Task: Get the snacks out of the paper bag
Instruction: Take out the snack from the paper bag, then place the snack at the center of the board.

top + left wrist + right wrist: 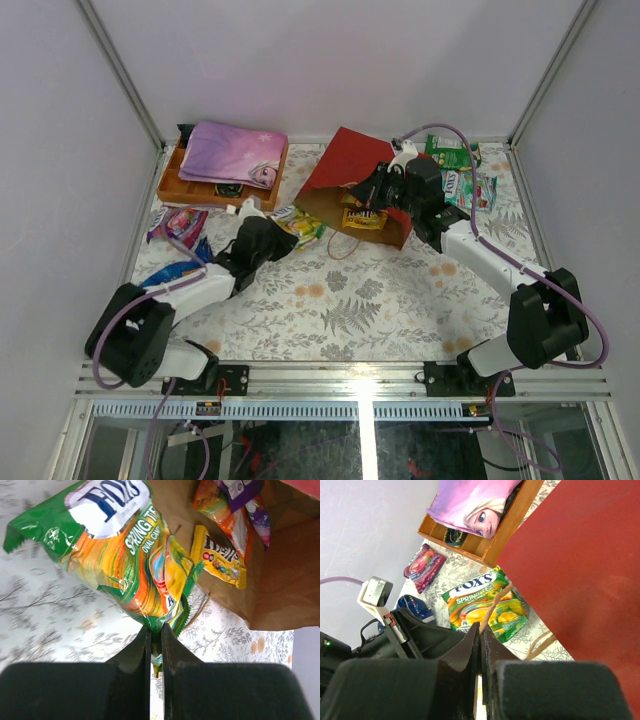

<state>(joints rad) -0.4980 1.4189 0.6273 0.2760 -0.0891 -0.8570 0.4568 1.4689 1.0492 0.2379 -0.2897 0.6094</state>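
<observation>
Pinching the light, slippery candy packet [125, 555] at its crimped edge, left gripper [155, 630] is clamped; right gripper [481, 627] clamps the paper bag [580, 570] cord [495, 605].

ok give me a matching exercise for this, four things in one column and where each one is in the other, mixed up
Things:
1. green Fox's packet
2. yellow M&M's packet
3. pink-purple cloth
4. cord handle

Places:
a. on the wooden tray
b. pinched in the left tool
c. inside the paper bag
d. pinched in the right tool

Pairs: 1-b, 2-c, 3-a, 4-d
</observation>
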